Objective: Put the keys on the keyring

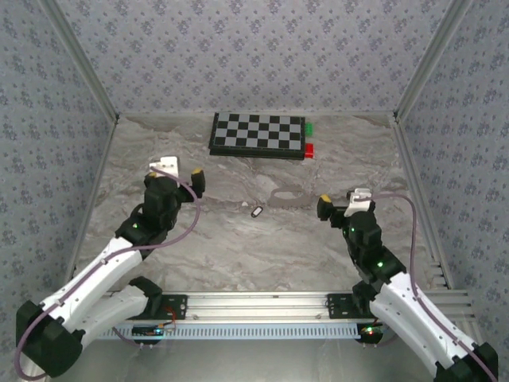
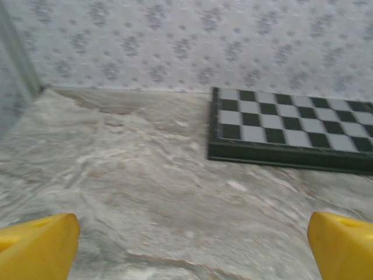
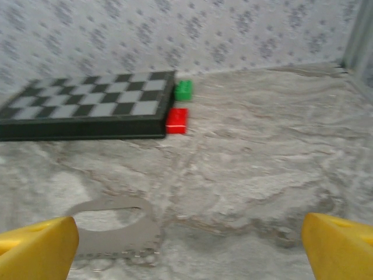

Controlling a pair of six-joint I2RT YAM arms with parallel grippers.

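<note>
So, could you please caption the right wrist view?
Open right gripper facing pale grey oval keyring; black-and-white checkerboard, red block, green block beyond.

Floral-papered walls, marbled tabletop

— What lies on the marbled counter?
— A chessboard at twelve o'clock, with a green block and a red block just beside its three o'clock edge. The key is mid-counter, the keyring at its two o'clock.
</note>
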